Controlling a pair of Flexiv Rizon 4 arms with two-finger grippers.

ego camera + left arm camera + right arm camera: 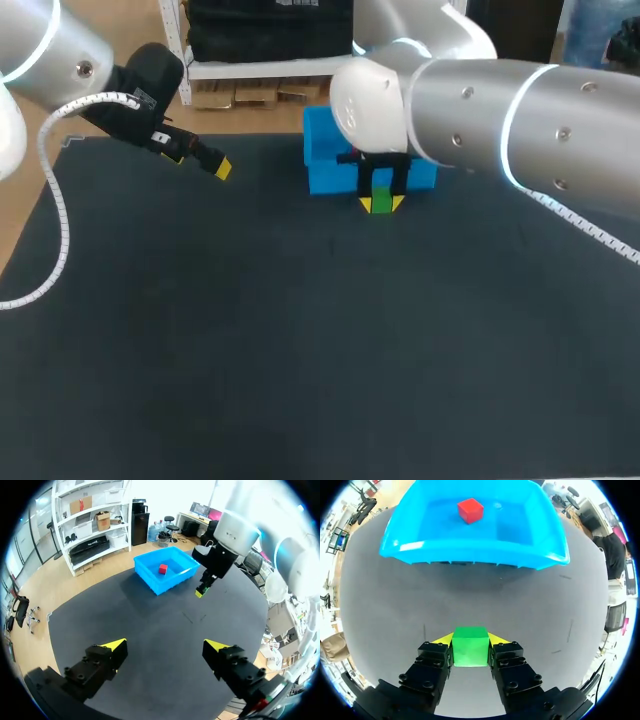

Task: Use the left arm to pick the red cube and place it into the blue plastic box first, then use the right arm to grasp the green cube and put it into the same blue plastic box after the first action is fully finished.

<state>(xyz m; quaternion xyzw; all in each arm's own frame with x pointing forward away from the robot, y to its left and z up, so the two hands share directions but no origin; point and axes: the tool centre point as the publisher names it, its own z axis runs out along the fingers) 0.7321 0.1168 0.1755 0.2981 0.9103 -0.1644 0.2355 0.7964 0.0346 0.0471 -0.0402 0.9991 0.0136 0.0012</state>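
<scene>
Dark table (250, 350) as work surface | saw red cube (470, 510) lying inside box (470, 555) | saw green cube (470, 646) pinched from two sides by right gripper (381, 204), just before near wall of box, outside it | found left gripper (165, 646) spread wide, holding nothing, raised over table, well apart from box

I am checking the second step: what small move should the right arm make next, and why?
Probably carry the green cube forward over the near wall of the blue box before opening. The right gripper is shut on the cube, which is short of the box, and the red cube already lies inside.
</scene>
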